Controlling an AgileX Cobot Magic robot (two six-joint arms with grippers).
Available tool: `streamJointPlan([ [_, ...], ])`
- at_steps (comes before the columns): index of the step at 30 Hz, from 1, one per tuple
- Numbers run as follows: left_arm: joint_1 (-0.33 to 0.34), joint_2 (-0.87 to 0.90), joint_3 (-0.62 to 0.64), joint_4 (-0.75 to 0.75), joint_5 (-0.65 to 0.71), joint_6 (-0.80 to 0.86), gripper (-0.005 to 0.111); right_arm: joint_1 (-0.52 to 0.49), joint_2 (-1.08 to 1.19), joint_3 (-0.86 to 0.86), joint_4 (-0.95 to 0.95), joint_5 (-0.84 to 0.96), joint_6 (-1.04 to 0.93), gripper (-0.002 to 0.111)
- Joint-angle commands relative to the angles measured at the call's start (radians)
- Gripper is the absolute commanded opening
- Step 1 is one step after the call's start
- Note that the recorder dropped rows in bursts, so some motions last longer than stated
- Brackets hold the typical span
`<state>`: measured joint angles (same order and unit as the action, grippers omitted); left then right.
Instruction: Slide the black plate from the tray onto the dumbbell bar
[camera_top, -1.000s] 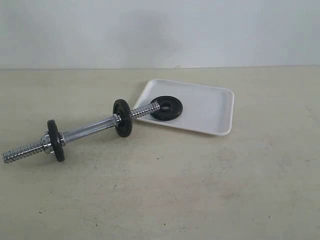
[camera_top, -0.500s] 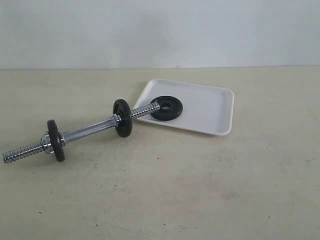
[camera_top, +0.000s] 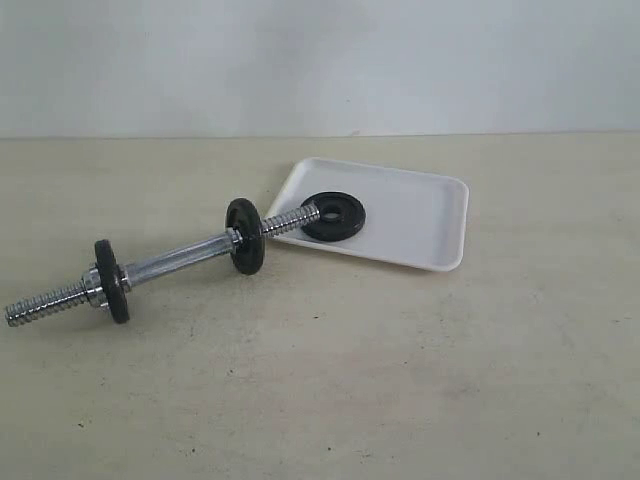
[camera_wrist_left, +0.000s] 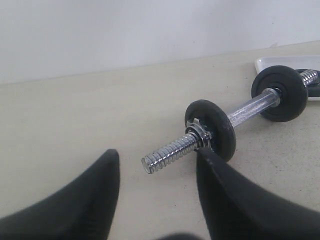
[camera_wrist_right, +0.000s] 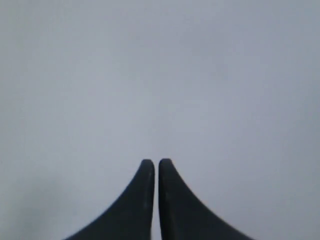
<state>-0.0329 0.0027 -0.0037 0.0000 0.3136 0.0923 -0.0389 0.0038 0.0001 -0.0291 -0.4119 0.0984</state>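
Note:
The black plate (camera_top: 334, 216) lies flat in the near left part of the white tray (camera_top: 420, 215). The chrome dumbbell bar (camera_top: 180, 258) lies aslant on the table, its far threaded end resting over the tray's rim by the plate's hole. Two more black discs (camera_top: 244, 235) (camera_top: 112, 280) sit on the bar. Neither gripper shows in the exterior view. In the left wrist view my left gripper (camera_wrist_left: 157, 151) is open and empty, close to the bar's (camera_wrist_left: 250, 106) near threaded end. My right gripper (camera_wrist_right: 156, 161) is shut on nothing, facing a blank grey surface.
A beige tabletop (camera_top: 400, 380) stretches in front of the bar and tray, with a pale wall (camera_top: 320, 60) behind. A metal collar nut (camera_wrist_left: 197, 134) sits against the near disc (camera_wrist_left: 211, 129).

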Motion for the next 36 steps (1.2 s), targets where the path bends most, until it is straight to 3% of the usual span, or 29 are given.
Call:
streamJointPlan([
  [1,0.004,-0.003,0.004,-0.009,-0.002,-0.008,0.045,0.002,-0.004,0.0,-0.001,-0.192,0.008,0.001],
  [5,0.004,-0.003,0.004,-0.009,-0.002,-0.008,0.045,0.002,-0.004,0.0,-0.001,-0.206,0.095,0.001],
  [9,0.004,-0.003,0.004,0.03,-0.011,0.034,0.045,0.002,-0.004,0.0,-0.006,-0.197,0.444,0.001],
  [12,0.004,-0.003,0.004,0.011,-0.115,0.045,0.045,0.002,-0.004,0.0,-0.022,-0.197,0.74,0.001],
  [14,0.002,-0.003,0.004,-0.102,-0.221,-0.012,0.045,0.002,-0.004,0.0,-0.032,-0.194,0.86,0.001],
  [21,0.002,-0.003,0.004,-0.325,-0.389,-0.08,0.045,0.002,-0.004,0.0,-0.032,-0.151,0.859,0.001],
  [30,0.002,-0.003,0.004,-0.33,-0.447,-0.085,0.045,0.002,-0.004,0.0,-0.03,-0.006,0.855,0.001],
  [36,0.002,-0.003,0.004,-0.33,-0.439,-0.211,0.045,0.002,-0.004,0.0,-0.05,-0.002,0.879,0.001],
])
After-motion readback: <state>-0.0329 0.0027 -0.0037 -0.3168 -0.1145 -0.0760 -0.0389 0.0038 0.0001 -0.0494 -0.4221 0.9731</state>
